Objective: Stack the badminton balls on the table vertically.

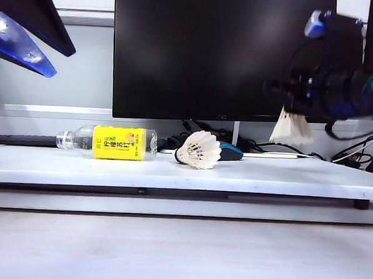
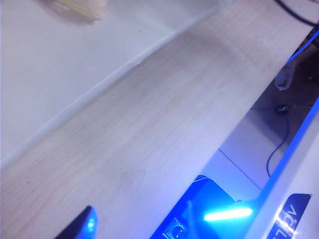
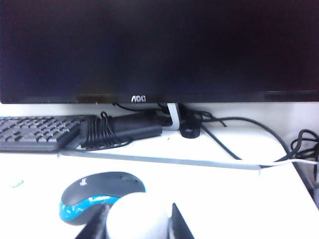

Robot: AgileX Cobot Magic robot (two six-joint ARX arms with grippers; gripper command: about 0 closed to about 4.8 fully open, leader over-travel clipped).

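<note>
One badminton ball lies on its side on the white table, in front of the monitor. The other badminton ball hangs feathers down, high above the table's right part, with my right gripper shut on its cork end. In the right wrist view the rounded white cork fills the gap between the dark fingers of the right gripper. My left gripper is raised at the far left, open and holding nothing. Both of its fingertips show in the left wrist view.
A clear bottle with a yellow label lies on the table to the left. A blue-and-black mouse sits just behind the lying ball. A black monitor, a keyboard and cables stand behind. Pale wood-grain surface lies in front.
</note>
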